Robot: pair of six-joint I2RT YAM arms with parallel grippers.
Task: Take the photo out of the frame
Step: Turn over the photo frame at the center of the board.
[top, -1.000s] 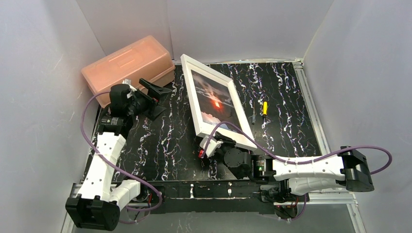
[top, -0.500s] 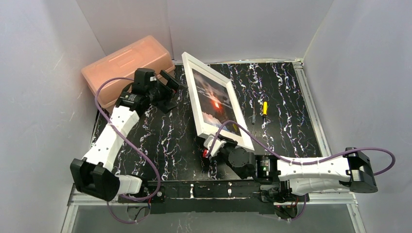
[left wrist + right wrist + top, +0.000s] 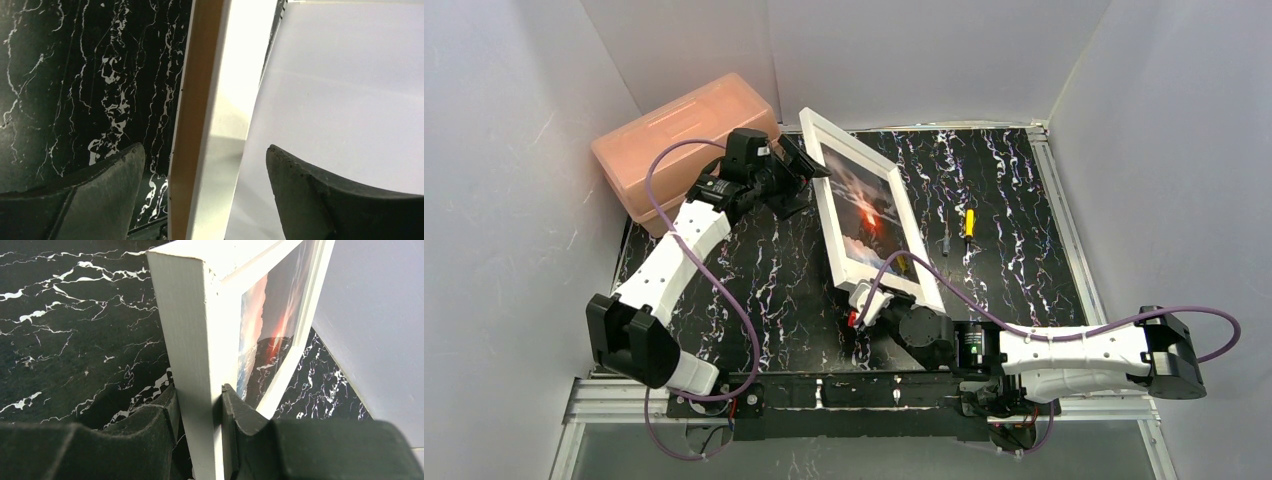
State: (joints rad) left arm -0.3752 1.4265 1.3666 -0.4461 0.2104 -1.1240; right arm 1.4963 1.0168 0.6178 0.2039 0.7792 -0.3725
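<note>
Frame [image 3: 190,330] up on edge, tilted, on black marbled table [image 3: 1014,190]. Photo [image 3: 869,205] inside frame, sunset side facing right. Right gripper [image 3: 200,407] clamped on frame's near white side. Left gripper [image 3: 205,160] spread wide, fingers straddling frame's left edge, not touching. Pink box [image 3: 674,135] behind left arm.

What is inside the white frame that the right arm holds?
The frame holds the photo: an orange-red glow between dark areas shows through its front. The right fingers clamp the near edge and cover a little there. Whatever lies behind the print is hidden.
</note>
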